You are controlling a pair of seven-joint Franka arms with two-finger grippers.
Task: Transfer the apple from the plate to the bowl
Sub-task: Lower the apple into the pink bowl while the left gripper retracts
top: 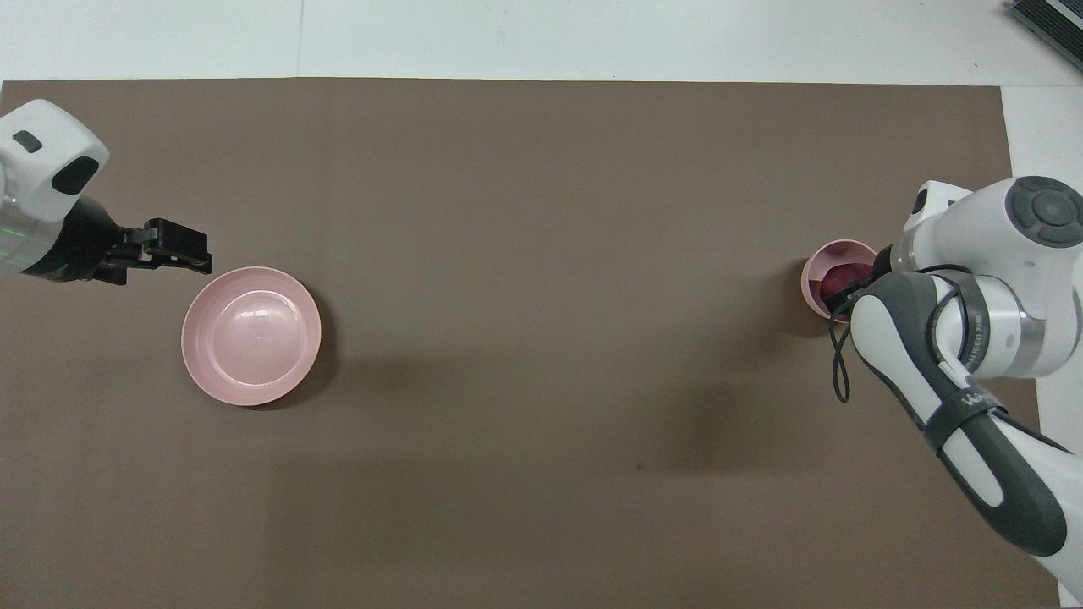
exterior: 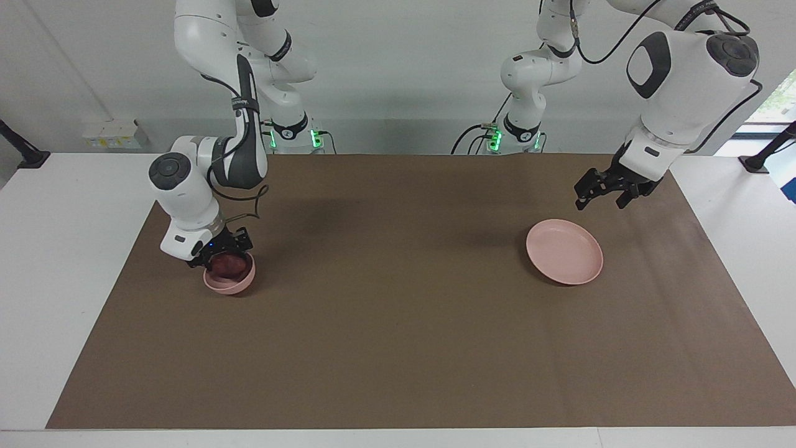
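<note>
The dark red apple (exterior: pixel 227 265) (top: pixel 836 277) sits inside the small deep pink bowl (exterior: pixel 234 285) (top: pixel 815 267) at the right arm's end of the brown mat. My right gripper (exterior: pixel 225 254) reaches down into the bowl and is shut on the apple; the bowl looks tipped toward it. From overhead my right arm hides most of that gripper. The flat pink plate (exterior: pixel 564 252) (top: pixel 251 336) lies bare at the left arm's end. My left gripper (exterior: pixel 600 203) (top: pixel 201 257) hangs open and holds nothing, in the air beside the plate's rim.
A brown mat (exterior: pixel 398 323) covers the table between bowl and plate. White table (exterior: pixel 56 249) borders the mat at both ends. A dark object (top: pixel 1053 21) lies at the table's corner, away from the robots.
</note>
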